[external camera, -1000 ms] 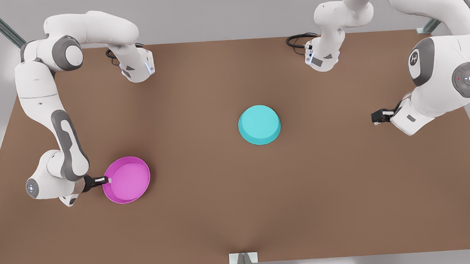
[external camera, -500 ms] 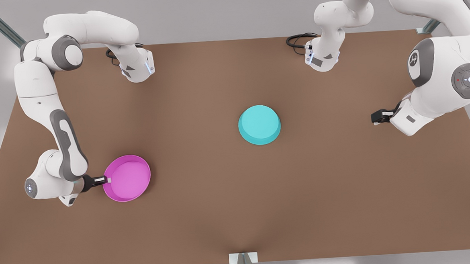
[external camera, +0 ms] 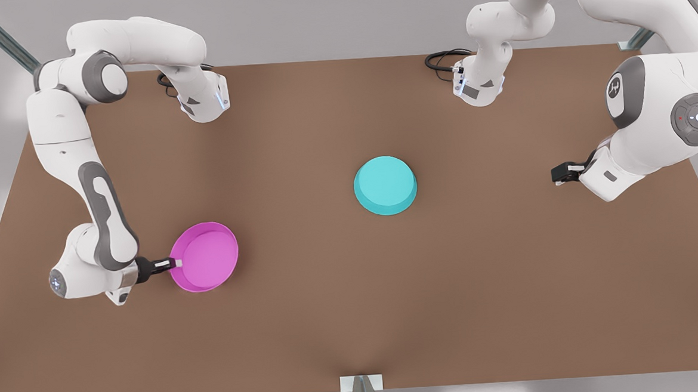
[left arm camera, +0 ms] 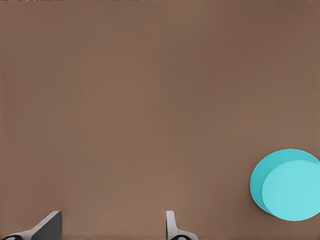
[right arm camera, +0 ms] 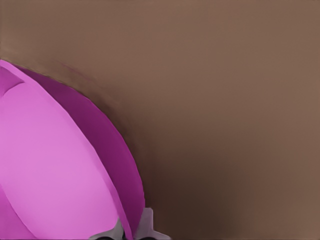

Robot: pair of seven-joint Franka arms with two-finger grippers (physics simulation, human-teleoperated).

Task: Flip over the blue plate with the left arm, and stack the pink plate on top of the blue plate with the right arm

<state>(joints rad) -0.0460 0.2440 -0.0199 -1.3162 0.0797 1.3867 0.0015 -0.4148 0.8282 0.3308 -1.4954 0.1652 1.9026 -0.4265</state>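
**Blue plate**: landmark item. It rests on the brown tabletop, base upward and rim down, so the flip reads as done. Nothing touches it.

**Pink plate**: well apart from the blue plate, toward the front view's left and nearer the camera. It sits open side up and tilted. Its rim on the side away from the blue plate is pinched by the right hand.

**Right hand:** narrow, clamped on the pink plate's rim wall, one finger inside the dish and one outside.

**Left hand**: well apart from the blue plate toward the front view's right, holding nothing, fingers spread wide. This arm waits.

**Step in hand, as judged:** carrying the pink plate to the blue plate for stacking.

**Handling notes:**
- An edge grip on a shallow dish lets it swing, so travel should be slow.
- Keep the plate above the height of the blue base until centred.
- Level it, then lower it until it bears on the base.
- Release only once it is seated, since an off-centre drop may slide off the glossy base.

**View notes:**
- Right wrist view: the fingers straddling the pink plate's wall, which the front view leaves unclear.
- Left wrist view: the two fingertips set apart, with the blue plate's upturned flat base beyond them.
- Front view: the gap between the two plates.
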